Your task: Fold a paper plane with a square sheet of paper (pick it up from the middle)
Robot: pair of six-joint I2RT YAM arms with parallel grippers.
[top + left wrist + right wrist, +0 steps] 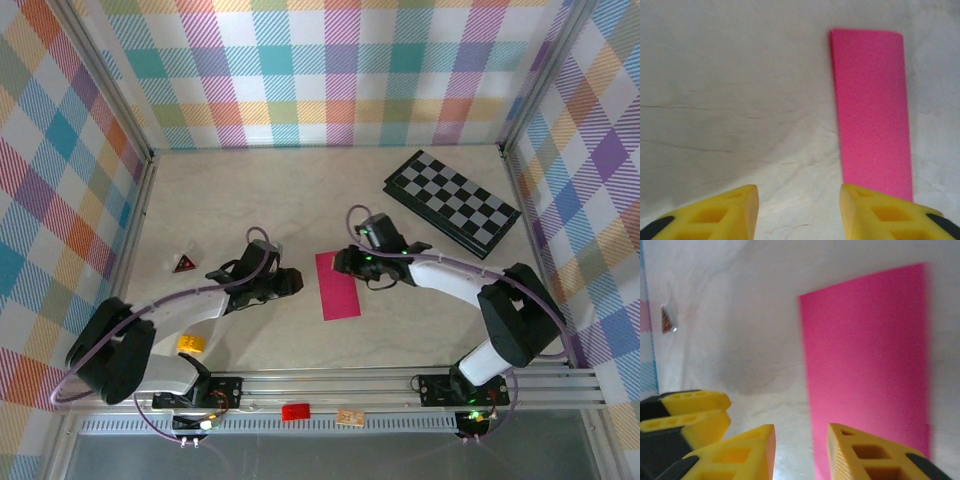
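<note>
On the table [250, 200] we note the pink sheet [338, 285] folded flat between left gripper [799, 192] and right gripper [801, 432], both half-open and empty; we should match edges before creasing.

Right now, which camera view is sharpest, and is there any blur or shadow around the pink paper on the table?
Top external view: evenly lit and sharp, the folded magenta-pink paper sheet crisp-edged on the pale table. Left wrist view: paper fairly sharp, near yellow fingertips soft. Right wrist view: blurred, the paper's right edge smeared, a grey shadow on the table beside it.
</note>
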